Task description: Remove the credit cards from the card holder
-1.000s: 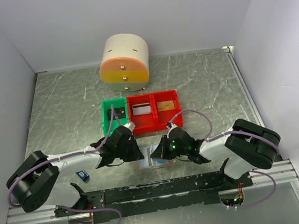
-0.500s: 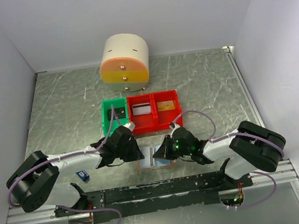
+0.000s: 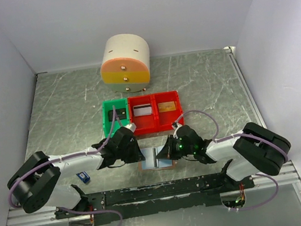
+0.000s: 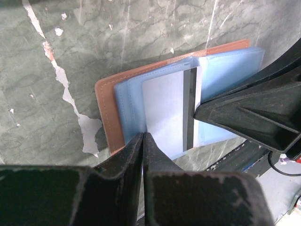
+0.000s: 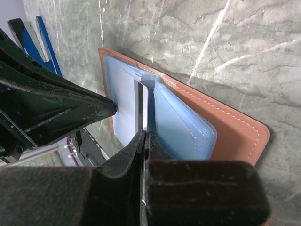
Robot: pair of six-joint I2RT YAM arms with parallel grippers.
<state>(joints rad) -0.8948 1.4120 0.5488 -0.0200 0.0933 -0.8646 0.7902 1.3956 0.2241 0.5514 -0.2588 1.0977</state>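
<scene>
Pinching the card holder (image 4: 106,109), left tool (image 4: 143,137); right tool (image 5: 143,135) pinches a credit card (image 5: 145,106) in its pocket.

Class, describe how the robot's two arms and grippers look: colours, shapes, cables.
The left arm and right arm both have white links between bulky, rounded black joints. A lilac cable loops along each. The left gripper and right gripper are black, with wedge-shaped fingers tapering to narrow tips. A small green light glows near the right wrist.
</scene>
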